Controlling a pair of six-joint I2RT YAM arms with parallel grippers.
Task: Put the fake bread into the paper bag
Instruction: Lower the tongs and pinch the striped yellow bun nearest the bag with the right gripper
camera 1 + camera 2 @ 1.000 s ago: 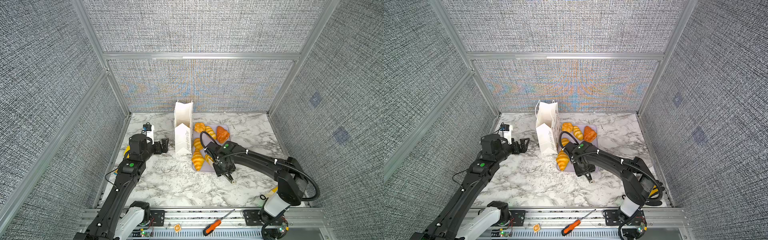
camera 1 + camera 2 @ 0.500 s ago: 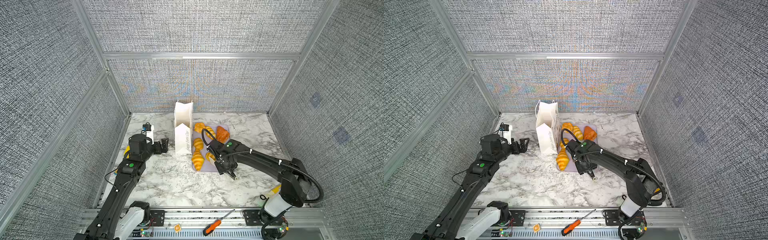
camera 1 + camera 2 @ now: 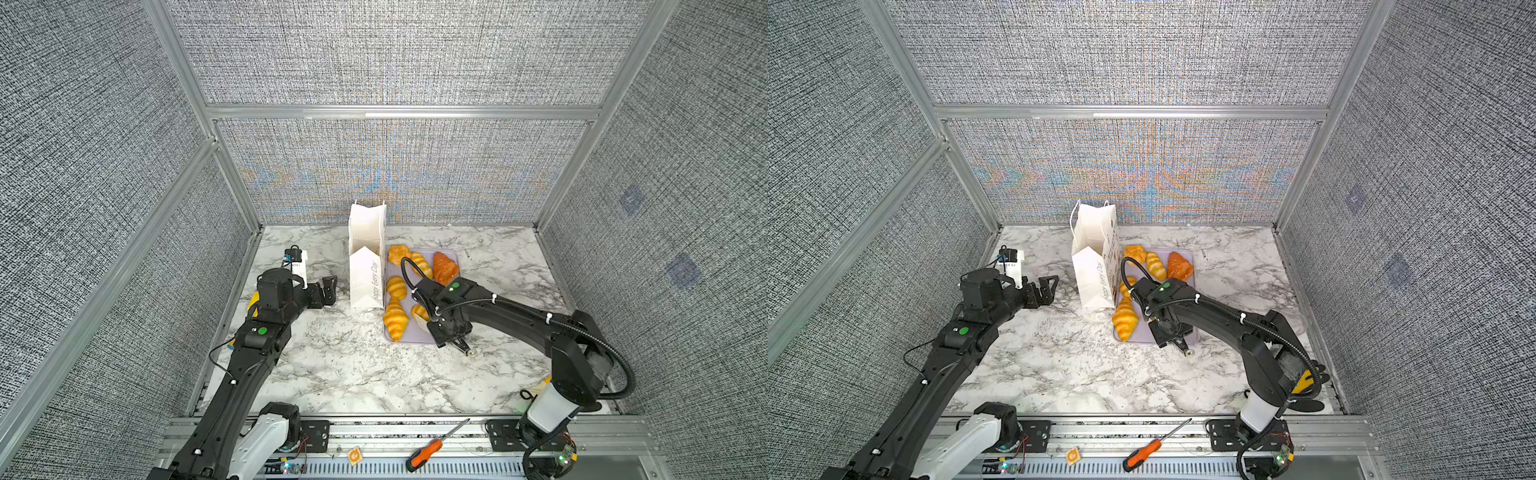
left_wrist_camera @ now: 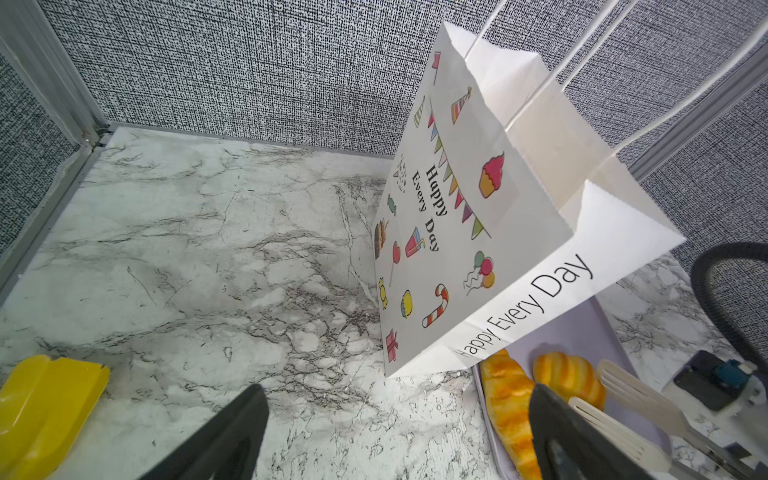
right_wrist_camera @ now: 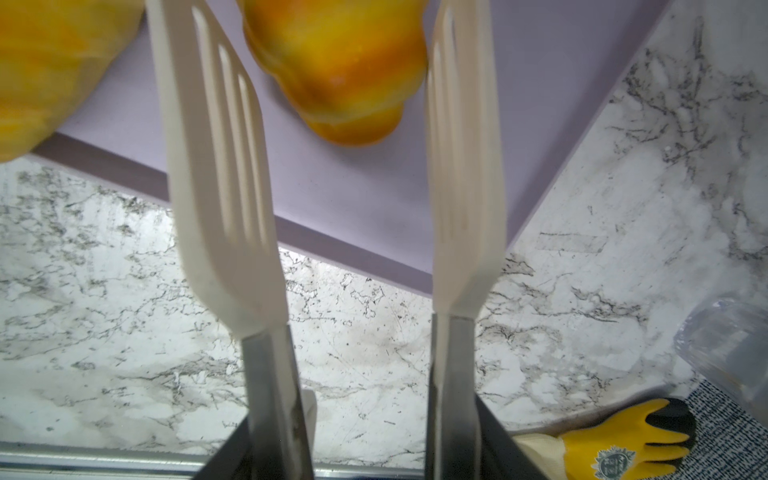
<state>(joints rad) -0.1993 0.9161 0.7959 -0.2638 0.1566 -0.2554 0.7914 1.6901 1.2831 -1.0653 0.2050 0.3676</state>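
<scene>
The white paper bag [image 3: 365,266] [image 3: 1096,266] [image 4: 478,232] stands upright, its mouth open upward. Right of it, several golden fake bread pieces lie on a lilac tray [image 3: 415,338]: a long croissant [image 3: 395,319] [image 3: 1125,318] and a darker orange one [image 3: 444,268]. My right gripper [image 3: 451,330] [image 5: 370,449] is shut on the metal handles of white slotted tongs [image 5: 216,145]. The tong blades stand apart on either side of a small croissant [image 5: 336,70], not touching it. My left gripper [image 3: 328,291] [image 4: 395,432] hangs open and empty left of the bag.
A yellow scoop [image 4: 45,407] lies by the left wall. A yellow glove [image 5: 623,453] and clear plastic [image 5: 727,345] sit at the front right. An orange screwdriver [image 3: 424,455] rests on the front rail. Grey fabric walls enclose the marble table [image 3: 340,374].
The right arm has carried the tongs slightly further over the tray toward the small croissant, and the blades have spread a touch. The left arm has not moved.
</scene>
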